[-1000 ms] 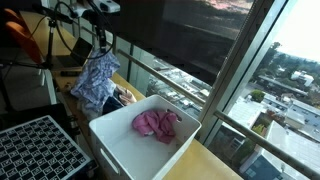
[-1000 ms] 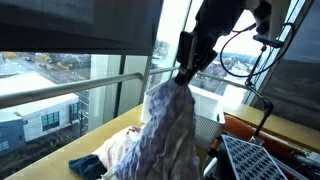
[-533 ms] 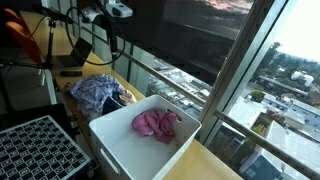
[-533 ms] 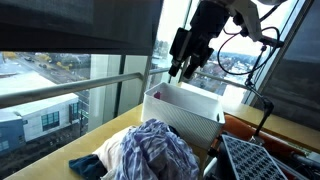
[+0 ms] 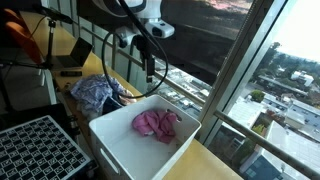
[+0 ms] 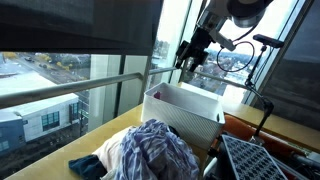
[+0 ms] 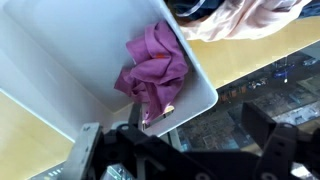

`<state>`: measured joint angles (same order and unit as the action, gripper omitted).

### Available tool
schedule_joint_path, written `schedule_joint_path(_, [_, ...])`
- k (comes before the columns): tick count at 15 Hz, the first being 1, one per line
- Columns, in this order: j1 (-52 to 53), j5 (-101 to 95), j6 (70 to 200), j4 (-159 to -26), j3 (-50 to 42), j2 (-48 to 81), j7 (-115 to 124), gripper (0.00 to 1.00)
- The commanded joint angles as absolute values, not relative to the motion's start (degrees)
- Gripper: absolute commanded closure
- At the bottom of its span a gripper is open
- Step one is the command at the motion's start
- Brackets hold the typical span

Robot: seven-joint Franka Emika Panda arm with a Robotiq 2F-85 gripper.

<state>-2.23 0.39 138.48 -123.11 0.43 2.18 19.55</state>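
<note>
My gripper (image 5: 150, 72) hangs open and empty in the air over the far edge of a white bin (image 5: 120, 146). Inside the bin lies a crumpled pink cloth (image 5: 157, 124). The wrist view looks down into the bin (image 7: 70, 50) at the pink cloth (image 7: 152, 65), with my gripper (image 7: 185, 150) spread wide and nothing between its fingers. A blue-and-white patterned cloth (image 5: 95, 92) lies on a heap of clothes beside the bin, apart from my gripper. In an exterior view the gripper (image 6: 187, 62) is high above the bin (image 6: 185, 110) and the patterned cloth (image 6: 155, 150).
A black grid tray (image 5: 35, 150) stands in front of the bin. A blue cloth (image 6: 88, 165) and pale garments lie in the heap on the wooden counter. Window rails and glass run close behind. A peach garment (image 7: 245, 15) shows beside the bin.
The gripper opened and let go of the patterned cloth, which dropped onto the heap. The arm then swung over toward the white bin.
</note>
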Motion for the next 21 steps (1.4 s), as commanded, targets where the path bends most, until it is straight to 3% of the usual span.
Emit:
schedule_joint_path(1, [-1.9,0.3,144.1,-118.8,-0.9,12.3,17.8,0.00])
schedule_joint_path(7, [-1.7,1.4,151.0,-109.6,-2.0,29.5,16.1,0.00])
schedule_joint_path(21, [-3.9,4.3,144.3,-91.7,-4.2,51.1,15.7,0.00])
